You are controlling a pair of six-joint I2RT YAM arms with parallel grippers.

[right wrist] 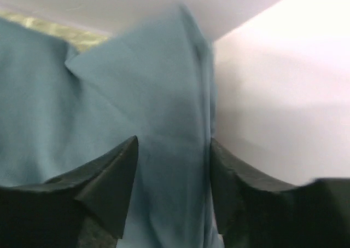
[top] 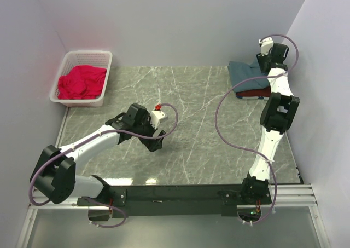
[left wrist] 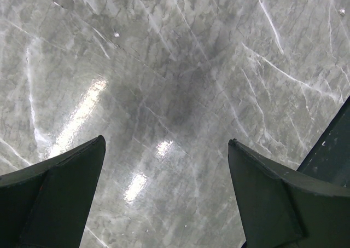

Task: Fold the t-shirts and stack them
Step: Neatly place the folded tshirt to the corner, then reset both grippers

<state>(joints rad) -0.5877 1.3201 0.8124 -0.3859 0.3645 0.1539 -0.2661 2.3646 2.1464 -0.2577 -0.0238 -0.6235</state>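
1. Top view: the basket (top: 87, 53) holds bunched red cloth (top: 82, 81), likely waiting.
2. Right of the basket, left fingers (top: 155, 145) hang released over the worktop (top: 208, 138), parked clear.
3. Farthest right, the blue-grey shirt (top: 246, 75) lies folded on the maroon shirt (top: 256, 93), stacked. Right fingers (right wrist: 174, 140) straddle its fold; whether they pinch it, I cannot tell.

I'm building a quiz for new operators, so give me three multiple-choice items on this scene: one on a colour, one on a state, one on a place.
1. What colour is the cloth in the white basket? A red; B green; C yellow.
2. The left gripper is: A shut on cloth; B open and empty; C out of view.
3. The blue-grey t-shirt lies: A in the basket; B on the maroon t-shirt; C under the left gripper.
Answers: A, the top view shows red cloth; B, its fingers stand apart over bare table; B, maroon shows beneath it at the far right.
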